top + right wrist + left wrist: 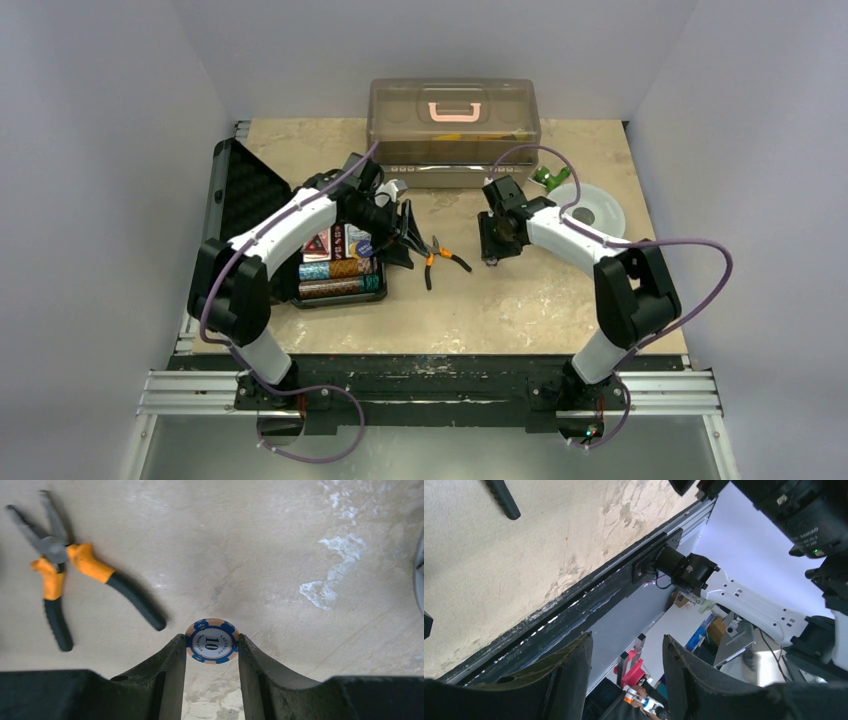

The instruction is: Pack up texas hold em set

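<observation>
Low in the middle of the right wrist view, the right hand (492,250) pinches a poker chip (212,641) marked 10 by its rim, one finger on each side. It looks light, stiff and smooth-edged, so I'd guess it could slip or flip; a hold across the rim suits it. The open black case (240,190), chip rows inside, sits centre left of the top view. The left hand (626,680) is part open, empty. Pliers (65,565) lie on the desk (280,555), near the middle.
</observation>
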You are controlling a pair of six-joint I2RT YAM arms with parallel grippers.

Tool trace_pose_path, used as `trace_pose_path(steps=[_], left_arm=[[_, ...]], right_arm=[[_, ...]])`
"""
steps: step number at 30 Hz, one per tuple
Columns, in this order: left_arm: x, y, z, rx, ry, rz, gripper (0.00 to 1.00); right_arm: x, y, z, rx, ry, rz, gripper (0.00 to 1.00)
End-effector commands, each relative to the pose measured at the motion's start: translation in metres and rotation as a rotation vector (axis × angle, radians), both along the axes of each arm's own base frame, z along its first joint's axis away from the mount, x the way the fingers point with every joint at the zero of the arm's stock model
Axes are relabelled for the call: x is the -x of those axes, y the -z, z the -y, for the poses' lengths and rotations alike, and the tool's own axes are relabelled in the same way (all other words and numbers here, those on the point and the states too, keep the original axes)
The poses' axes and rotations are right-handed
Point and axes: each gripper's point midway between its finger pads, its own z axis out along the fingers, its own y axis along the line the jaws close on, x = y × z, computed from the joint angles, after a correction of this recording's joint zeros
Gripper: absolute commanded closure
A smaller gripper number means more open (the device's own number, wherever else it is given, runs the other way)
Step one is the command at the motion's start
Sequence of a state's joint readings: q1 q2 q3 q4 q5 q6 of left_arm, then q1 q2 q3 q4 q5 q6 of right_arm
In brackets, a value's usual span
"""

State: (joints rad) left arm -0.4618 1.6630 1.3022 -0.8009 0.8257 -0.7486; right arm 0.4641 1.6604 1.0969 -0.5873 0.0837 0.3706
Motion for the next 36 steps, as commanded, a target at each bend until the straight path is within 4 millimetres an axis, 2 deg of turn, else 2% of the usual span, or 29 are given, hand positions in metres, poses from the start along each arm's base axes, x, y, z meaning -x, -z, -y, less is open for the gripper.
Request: trace_pose_path(steps=[1,10,18,21,29,36], left_arm=[[-0.026,-0.022,0.006,0.102,-0.034,0.025,0.49],[-0.056,-0.03,0.013,0.171,-0.124,-0.008,0.49],[-0.061,-0.018,0.031,0.21,-0.129,-0.066,0.49],[-0.059,-0.014,0.042,0.211,-0.099,-0.082,0.49],[-0.065,0.0,0.055,0.217,-0.096,-0.122,0.5],[-0.066,0.001,0.065,0.245,-0.054,-0.15,0.51]], right_arm=[[-0.007,-0.026,-0.017,-0.092,-0.088,0.085,0.67],[0.002,-0.066,-0.049,-0.216,-0.234,0.162,0.67],[0.016,-0.086,-0.075,-0.313,-0.34,0.166,0.68],[0.021,-0.091,-0.079,-0.327,-0.36,0.168,0.68],[0.029,-0.11,-0.085,-0.362,-0.395,0.199,0.68],[0.031,-0.121,-0.088,-0.375,-0.415,0.215,0.68]])
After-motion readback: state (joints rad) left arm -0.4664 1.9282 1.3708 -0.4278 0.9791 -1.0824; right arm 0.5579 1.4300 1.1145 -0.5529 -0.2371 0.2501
